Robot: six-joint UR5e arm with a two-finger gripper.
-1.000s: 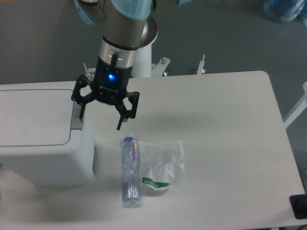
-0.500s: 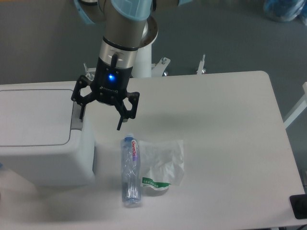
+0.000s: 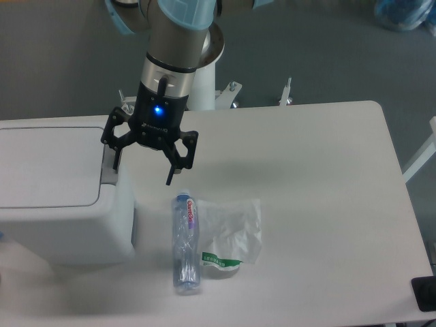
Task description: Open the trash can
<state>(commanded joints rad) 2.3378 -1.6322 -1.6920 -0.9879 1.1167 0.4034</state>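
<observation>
Camera view: gripper [image 3: 142, 167] w/ fingers spread wide, holding nothing, poised over right edge of trash can [image 3: 61, 197]. Trash can sits at table [image 3: 320, 204] left side, lid flat, not yet raised. Left finger is near grey push tab [image 3: 109, 170], likely positioned to press it. Bottle [image 3: 185, 242] and bag [image 3: 231, 231] lie side by side, clear of approach.

bottle [image 3: 185, 242] between trash can [image 3: 58, 194] and bag [image 3: 234, 230]

white boxy trash can [image 3: 65, 218], lid shut, table's left edge.
</observation>
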